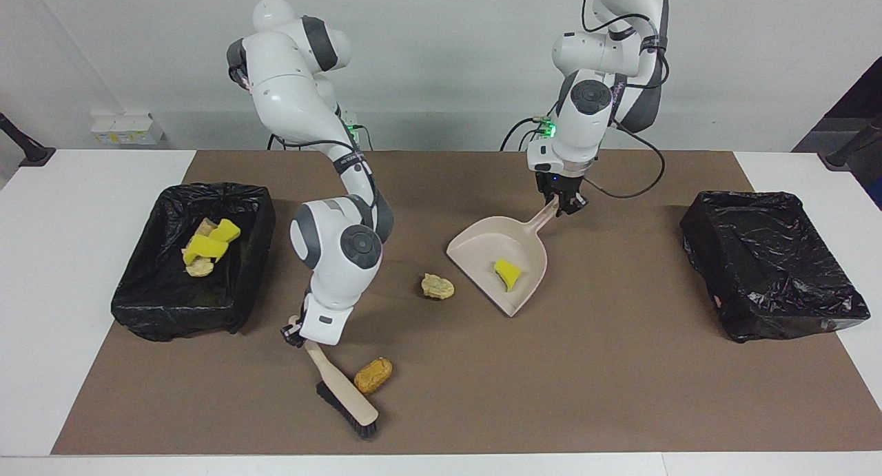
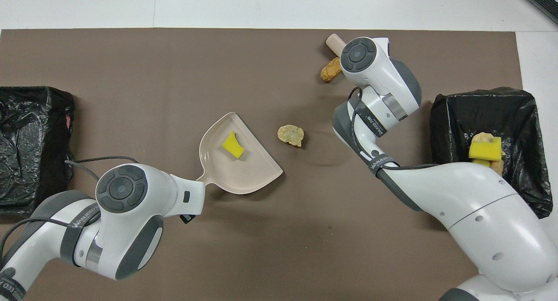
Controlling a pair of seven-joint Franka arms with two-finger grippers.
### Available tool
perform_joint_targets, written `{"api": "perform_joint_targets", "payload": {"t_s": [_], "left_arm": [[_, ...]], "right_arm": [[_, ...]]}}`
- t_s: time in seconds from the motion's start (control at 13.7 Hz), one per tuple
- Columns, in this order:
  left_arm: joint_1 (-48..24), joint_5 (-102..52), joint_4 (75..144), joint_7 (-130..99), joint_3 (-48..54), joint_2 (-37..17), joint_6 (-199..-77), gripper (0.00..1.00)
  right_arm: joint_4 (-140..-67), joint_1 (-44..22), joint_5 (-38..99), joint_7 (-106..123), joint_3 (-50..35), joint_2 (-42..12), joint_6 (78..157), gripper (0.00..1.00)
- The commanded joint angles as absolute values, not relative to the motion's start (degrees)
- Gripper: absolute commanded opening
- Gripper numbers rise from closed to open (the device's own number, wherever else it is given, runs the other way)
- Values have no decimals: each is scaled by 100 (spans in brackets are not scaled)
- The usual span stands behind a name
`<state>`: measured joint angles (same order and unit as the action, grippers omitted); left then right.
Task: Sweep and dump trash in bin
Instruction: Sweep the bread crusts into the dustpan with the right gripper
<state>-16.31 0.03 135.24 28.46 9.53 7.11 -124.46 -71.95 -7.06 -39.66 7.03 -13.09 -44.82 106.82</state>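
Several scraps already lie in the bin (image 1: 193, 259) at the right arm's end of the table, yellow chunks and pale lumps together. One yellow sponge chunk (image 1: 508, 273) sits in the dustpan (image 1: 499, 259), whose handle the left tool (image 1: 563, 206) pinches. Just beside the pan's mouth a pale lump (image 1: 437, 286) rests on the mat, unswept. Farthest from the robots, the orange-brown lump (image 1: 373, 375) lies against the brush (image 1: 342, 390) pinched by the right tool (image 1: 298, 333). Two sweeps and a dump remain, by this reckoning.
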Motion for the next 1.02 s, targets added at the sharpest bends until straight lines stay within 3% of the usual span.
{"api": "perform_joint_targets", "payload": {"t_s": [0.0, 0.51, 0.95], "left_arm": [[-1767, -79, 13597, 2821, 888, 809, -12401, 0], [-1846, -79, 13597, 2813, 879, 817, -12375, 0], [-1828, -79, 13597, 2821, 879, 817, -12384, 0]], "right_arm": [[-7057, -930, -3536, 844, -1389, -4501, 10240, 0], [-7426, -1397, -2155, 257, -1432, -4184, 9229, 0], [-7917, -2231, -907, -754, -1503, -3754, 9096, 0]]}}
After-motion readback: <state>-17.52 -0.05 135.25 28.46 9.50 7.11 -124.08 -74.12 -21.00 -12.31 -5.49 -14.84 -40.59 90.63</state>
